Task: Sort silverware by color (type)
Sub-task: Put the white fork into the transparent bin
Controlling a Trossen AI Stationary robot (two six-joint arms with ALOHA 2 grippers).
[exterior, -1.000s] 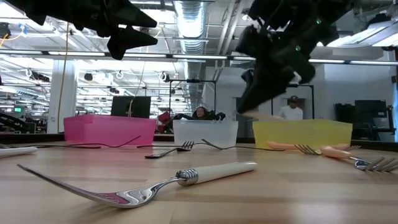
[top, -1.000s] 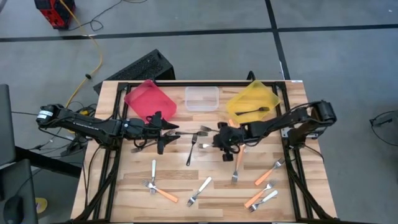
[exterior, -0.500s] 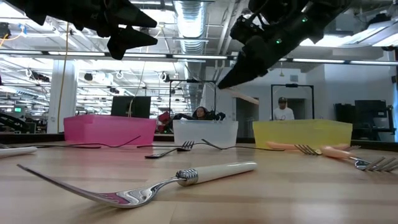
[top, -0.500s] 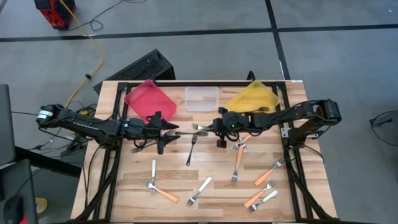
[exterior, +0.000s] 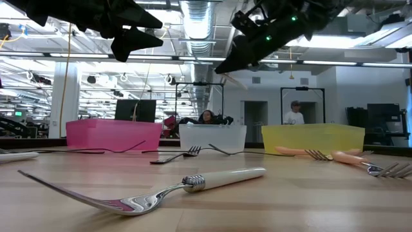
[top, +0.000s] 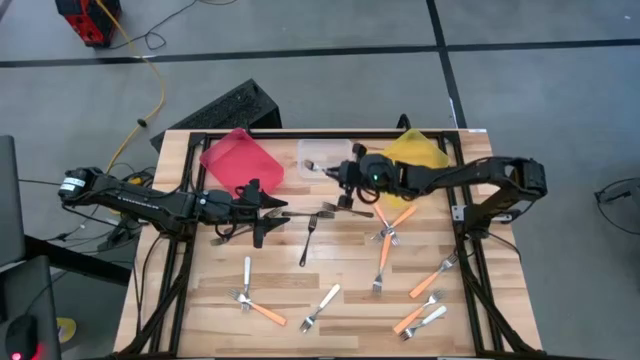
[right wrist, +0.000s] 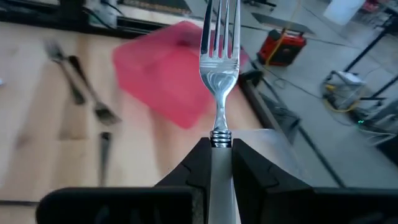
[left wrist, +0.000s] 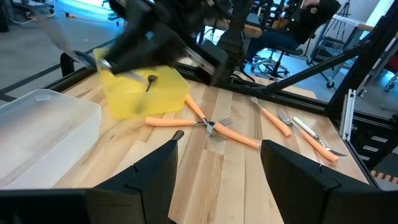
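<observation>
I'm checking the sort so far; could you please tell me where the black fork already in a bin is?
In the left wrist view the black fork lies inside the yellow bin, which the high view places at the table's far edge, right of the clear bin.

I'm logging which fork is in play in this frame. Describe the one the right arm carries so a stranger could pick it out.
Start at the clear bin between the red and yellow ones. The right end effector hangs at its corner, shut on the white-handled fork, silver tines pointing forward. It is the only fork off the table.
</observation>
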